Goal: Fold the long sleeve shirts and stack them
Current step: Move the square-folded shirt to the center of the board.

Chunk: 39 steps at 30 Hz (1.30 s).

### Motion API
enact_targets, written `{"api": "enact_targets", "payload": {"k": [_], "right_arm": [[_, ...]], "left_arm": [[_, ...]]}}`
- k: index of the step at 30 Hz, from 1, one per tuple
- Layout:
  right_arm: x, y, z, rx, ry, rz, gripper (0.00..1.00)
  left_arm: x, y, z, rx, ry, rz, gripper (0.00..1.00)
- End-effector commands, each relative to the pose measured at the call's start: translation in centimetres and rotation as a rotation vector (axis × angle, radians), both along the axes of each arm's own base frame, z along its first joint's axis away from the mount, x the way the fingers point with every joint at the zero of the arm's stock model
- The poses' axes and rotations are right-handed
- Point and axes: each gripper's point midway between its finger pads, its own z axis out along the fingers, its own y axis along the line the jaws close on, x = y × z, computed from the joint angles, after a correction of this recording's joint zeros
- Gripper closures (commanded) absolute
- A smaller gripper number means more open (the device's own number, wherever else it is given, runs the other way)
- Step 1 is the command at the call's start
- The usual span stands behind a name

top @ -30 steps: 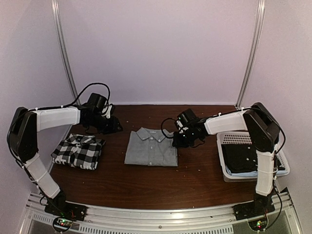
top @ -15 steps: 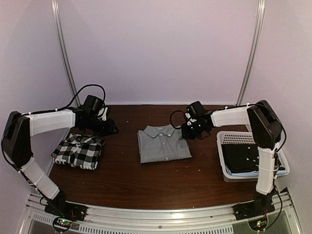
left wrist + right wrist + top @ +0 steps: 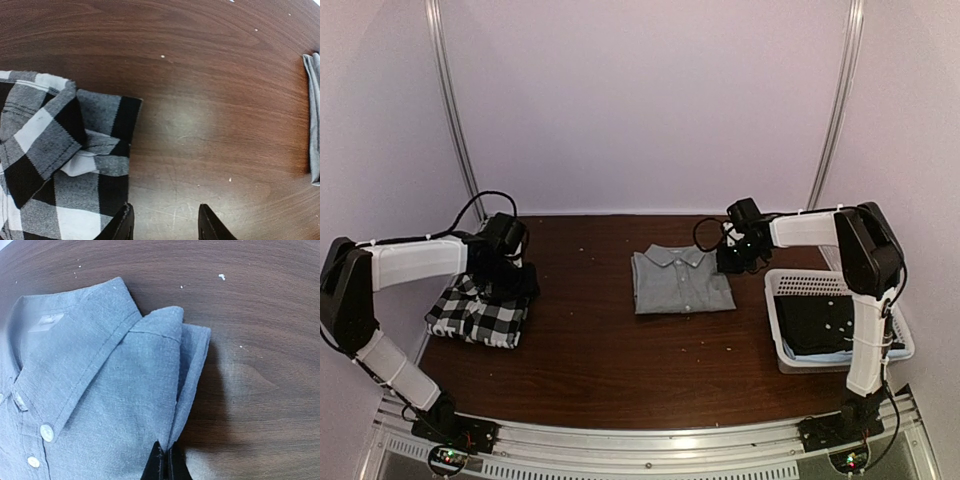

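Folded grey shirt (image 3: 682, 282) pinched by the right gripper (image 3: 165, 464); left gripper (image 3: 165, 222) moderately parted, empty.
We treat both shirts as light, limp cloth that unfolds if one layer is lifted; we judge the safest hold spans all layers at a folded edge, as beside the collar (image 3: 75, 365). The grey shirt lies centre-right on the table (image 3: 620, 370), near the white basket (image 3: 772, 318); the checked shirt (image 3: 480, 310) lies folded at far left. The basket holds dark cloth (image 3: 820, 320).
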Motion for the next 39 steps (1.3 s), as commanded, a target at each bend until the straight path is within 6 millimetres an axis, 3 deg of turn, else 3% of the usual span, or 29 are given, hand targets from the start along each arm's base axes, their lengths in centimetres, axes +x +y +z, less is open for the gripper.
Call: {"api": "enact_targets", "payload": {"k": [1, 8, 14, 25, 28, 31, 39], "right_arm": [[0.7, -0.4, 0.0, -0.010, -0.012, 0.013, 1.00], [0.7, -0.1, 0.2, 0.017, -0.012, 0.031, 1.00], [0.5, -0.2, 0.1, 0.027, -0.009, 0.035, 1.00], [0.4, -0.2, 0.6, 0.046, -0.015, 0.037, 1.00], [0.4, -0.1, 0.6, 0.047, -0.015, 0.038, 1.00], [0.3, -0.1, 0.6, 0.048, -0.013, 0.040, 1.00], [0.5, 0.0, 0.9, 0.055, -0.018, 0.047, 1.00]], "left_arm": [[-0.6, 2.7, -0.7, 0.104, 0.008, 0.084, 0.54], [-0.4, 3.6, -3.1, 0.195, 0.063, 0.082, 0.52], [0.3, 3.6, -4.5, 0.239, 0.092, 0.063, 0.56], [0.8, 3.8, -7.6, 0.317, 0.160, 0.018, 0.75], [0.7, 3.6, -8.1, 0.324, 0.171, 0.008, 0.87], [1.2, 2.7, -7.9, 0.308, 0.161, -0.011, 0.99], [3.3, -3.3, -6.0, 0.168, 0.108, -0.084, 1.00]]}}
